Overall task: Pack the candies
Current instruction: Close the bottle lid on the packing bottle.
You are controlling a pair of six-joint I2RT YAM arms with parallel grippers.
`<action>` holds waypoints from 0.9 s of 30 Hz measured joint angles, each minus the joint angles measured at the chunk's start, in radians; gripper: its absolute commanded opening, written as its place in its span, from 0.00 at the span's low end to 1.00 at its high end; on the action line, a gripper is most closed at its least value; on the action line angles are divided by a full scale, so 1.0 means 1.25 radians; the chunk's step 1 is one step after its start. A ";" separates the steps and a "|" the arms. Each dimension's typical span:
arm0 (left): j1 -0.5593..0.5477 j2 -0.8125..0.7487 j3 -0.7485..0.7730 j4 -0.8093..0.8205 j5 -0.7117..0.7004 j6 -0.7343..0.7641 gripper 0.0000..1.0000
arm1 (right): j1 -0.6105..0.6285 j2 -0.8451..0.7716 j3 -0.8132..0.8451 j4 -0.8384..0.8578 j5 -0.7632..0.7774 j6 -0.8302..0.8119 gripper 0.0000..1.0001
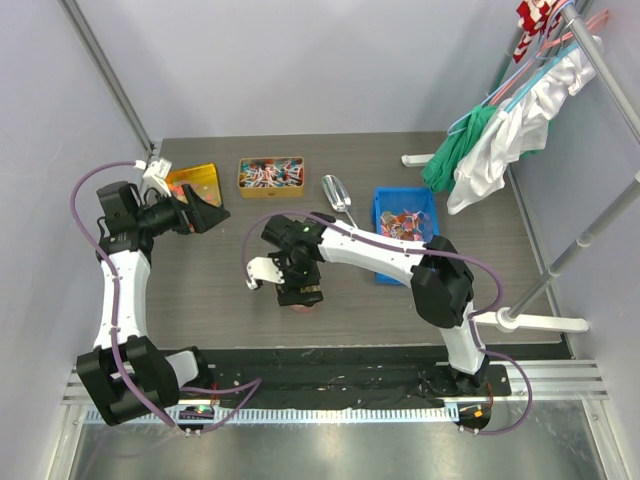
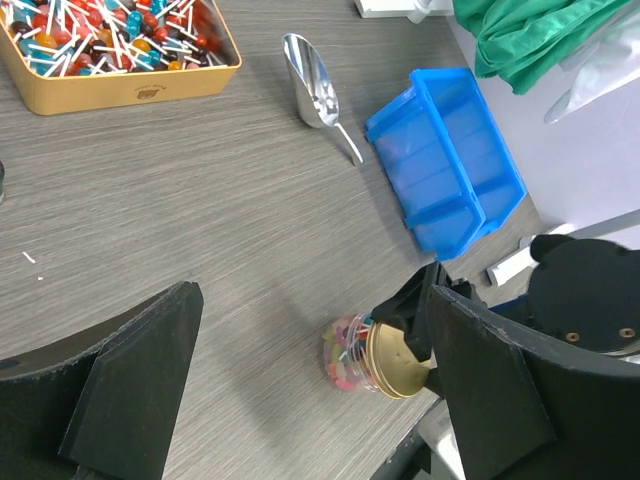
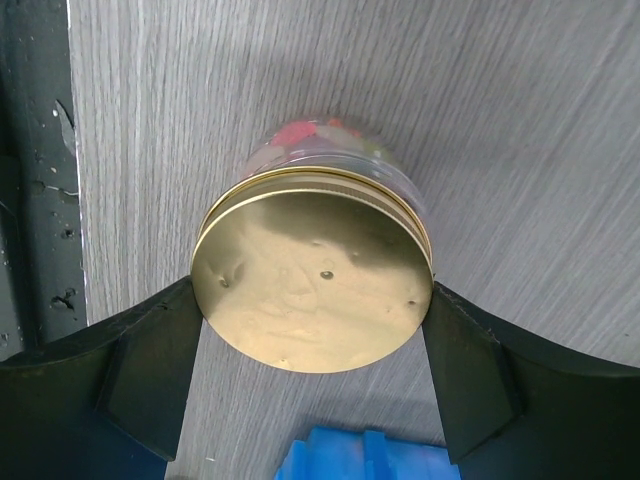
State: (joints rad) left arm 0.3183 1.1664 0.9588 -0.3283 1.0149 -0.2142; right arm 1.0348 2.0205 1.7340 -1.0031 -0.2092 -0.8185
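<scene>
The right gripper [image 3: 312, 300] is pressed against both sides of a round gold lid [image 3: 310, 270]. Its flat black fingers [image 3: 150, 370] touch the shiny, dented metal. The lid is set on a clear jar [image 2: 345, 350] on the grey wood-grain table [image 2: 200, 210]. Small bright candies [image 3: 312, 135] are seen inside the jar. More are kept in a blue plastic bin [image 2: 440, 170]. The left gripper [image 2: 315, 300] is spread wide, with nothing held.

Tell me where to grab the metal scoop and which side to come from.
I'd take the scoop by its thin handle, straight from above, jaws closing across it. It lies flat, bowl up, handle sticking out toward the blue bin with bare table either side. The left gripper is open and free; the right gripper holds the jar lid.
</scene>
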 measured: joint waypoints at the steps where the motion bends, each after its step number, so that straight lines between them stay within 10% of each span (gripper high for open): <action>1: 0.000 0.000 0.000 0.001 0.000 -0.001 0.98 | 0.000 0.004 0.000 -0.005 0.001 -0.002 0.74; 27: 0.000 0.001 -0.006 0.009 0.020 -0.012 0.98 | -0.005 0.045 0.023 -0.011 0.019 -0.018 0.92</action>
State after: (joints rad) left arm 0.3183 1.1675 0.9516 -0.3176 1.0401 -0.2291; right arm 1.0290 2.0769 1.7630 -1.0172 -0.1856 -0.8406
